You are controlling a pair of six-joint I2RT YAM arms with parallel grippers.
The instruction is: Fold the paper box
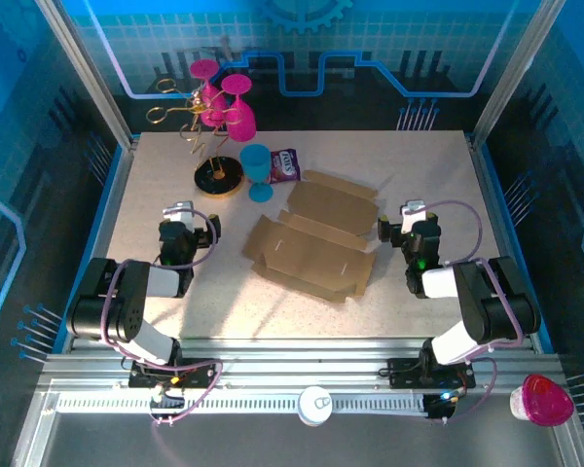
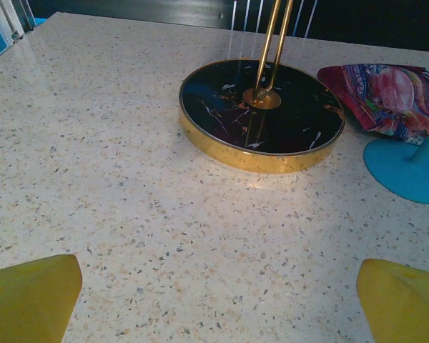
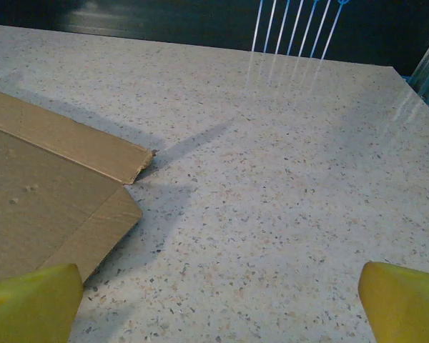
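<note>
- Currently, the table [image 1: 156, 165] presents a light, speckled stone-look surface, matte with a few soft reflections, set inside an enclosure of blue-lit walls [image 1: 389, 39] printed with a fine grid and circuit-style lines.
- Metal posts frame the enclosure at the far corners, and a ribbed metal rail [image 1: 273, 375] runs along the near edge, where both arm bases are bolted.
- The paper box [image 1: 316, 243] lies unfolded and flat at the middle of the table, between the two arms, its flaps spread and its creases visible. In the right wrist view, one corner flap is lifted slightly off the surface at the left and casts a thin shadow.
- The left gripper [image 1: 185, 226] sits low over bare table, to the left of the paper box and apart from it. Its yellow fingers [image 2: 28, 300] stand wide apart with nothing between them.
- The right gripper [image 1: 414, 232] sits just beside the right edge of the paper box, jaws likewise spread wide and holding nothing.
- A stand [image 2: 261, 114] with a round black, gold-rimmed base occupies the far left of the table and carries pink glasses [image 1: 229, 107] on gold wire arms.
- A blue goblet [image 1: 258, 170] stands just right of the stand, with a purple snack packet [image 1: 284, 165] beside it.
- A pink cup [image 1: 543, 399] rests off the table, at the near right corner.
</note>
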